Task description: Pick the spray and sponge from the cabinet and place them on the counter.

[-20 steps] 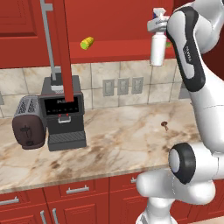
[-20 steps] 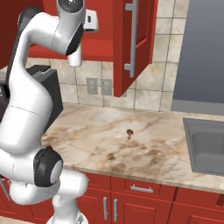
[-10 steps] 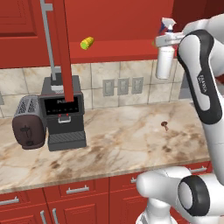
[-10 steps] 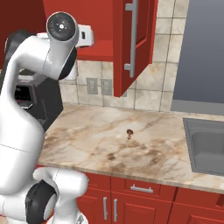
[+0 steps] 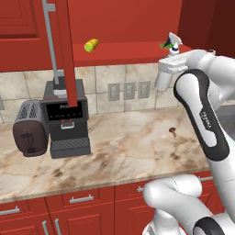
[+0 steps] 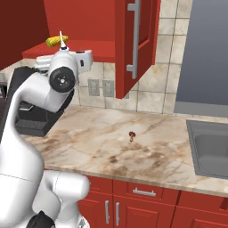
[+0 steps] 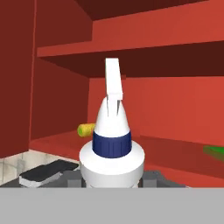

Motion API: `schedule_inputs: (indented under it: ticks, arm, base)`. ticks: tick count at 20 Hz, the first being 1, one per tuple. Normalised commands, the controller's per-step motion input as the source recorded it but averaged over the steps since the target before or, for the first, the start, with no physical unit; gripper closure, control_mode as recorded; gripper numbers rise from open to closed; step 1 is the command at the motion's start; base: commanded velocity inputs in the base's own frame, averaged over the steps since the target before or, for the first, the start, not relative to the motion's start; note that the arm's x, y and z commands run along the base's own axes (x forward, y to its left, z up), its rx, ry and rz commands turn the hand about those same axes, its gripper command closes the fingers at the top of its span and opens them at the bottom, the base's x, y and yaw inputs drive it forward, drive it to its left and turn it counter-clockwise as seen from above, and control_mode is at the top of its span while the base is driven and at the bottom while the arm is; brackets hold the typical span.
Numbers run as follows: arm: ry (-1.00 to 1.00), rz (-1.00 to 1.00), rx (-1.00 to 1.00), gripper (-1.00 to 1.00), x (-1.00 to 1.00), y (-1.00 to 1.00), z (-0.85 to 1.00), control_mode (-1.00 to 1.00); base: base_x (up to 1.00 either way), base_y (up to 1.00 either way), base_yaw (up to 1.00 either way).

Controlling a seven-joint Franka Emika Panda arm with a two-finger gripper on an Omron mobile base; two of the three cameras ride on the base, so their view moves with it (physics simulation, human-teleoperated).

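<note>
My gripper (image 5: 168,69) is shut on the spray (image 5: 161,81), a white bottle with a blue-white nozzle. It holds the bottle in the air just in front of the cabinet's (image 5: 128,49) red shelf edge, high over the counter (image 5: 124,153). In the hand view the spray (image 7: 113,146) stands upright close to the camera, nozzle up. The green sponge (image 5: 164,45) lies on the shelf right behind the nozzle, and it shows at the right edge of the hand view as the sponge (image 7: 214,151). From the right base my arm hides the bottle except its nozzle tip (image 6: 63,46).
A yellow-green corn cob (image 5: 91,44) lies on the shelf to the left. An open cabinet door (image 5: 68,59) hangs above the coffee machine (image 5: 68,120), with a toaster (image 5: 30,128) beside it. Another open door (image 6: 136,44) and a sink (image 6: 213,147) are on the right. A small brown item (image 5: 172,131) sits on the counter.
The arm has folded down and toward the camera, and the spray in its grip has come a little lower, off the shelf to just below its edge.
</note>
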Motion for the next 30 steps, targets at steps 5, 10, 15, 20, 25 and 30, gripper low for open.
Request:
schedule_inputs:
  ticks: [5, 10, 15, 20, 25, 30]
  arm:
    - [-0.09, 0.03, 0.01, 1.00, -0.31, 0.01, -0.03, -1.00]
    - [-0.01, 0.04, 0.00, 1.00, -0.48, 0.00, 0.00, -1.00]
    - [0.00, 0.07, 0.00, 1.00, -0.58, 0.00, 0.00, -1.00]
    - [0.00, 0.08, 0.00, 1.00, -0.62, 0.00, -0.05, -1.00]
    - [0.00, 0.07, 0.00, 1.00, -0.50, 0.00, -0.15, -1.00]
    - [0.00, 0.06, 0.00, 1.00, -0.42, 0.00, -0.16, -1.00]
  base:
    - [0.00, 0.00, 0.00]
    - [0.00, 0.00, 0.00]
    - [0.00, 0.00, 0.00]
    - [0.00, 0.00, 0.00]
    - [0.00, 0.00, 0.00]
    - [0.00, 0.00, 0.00]
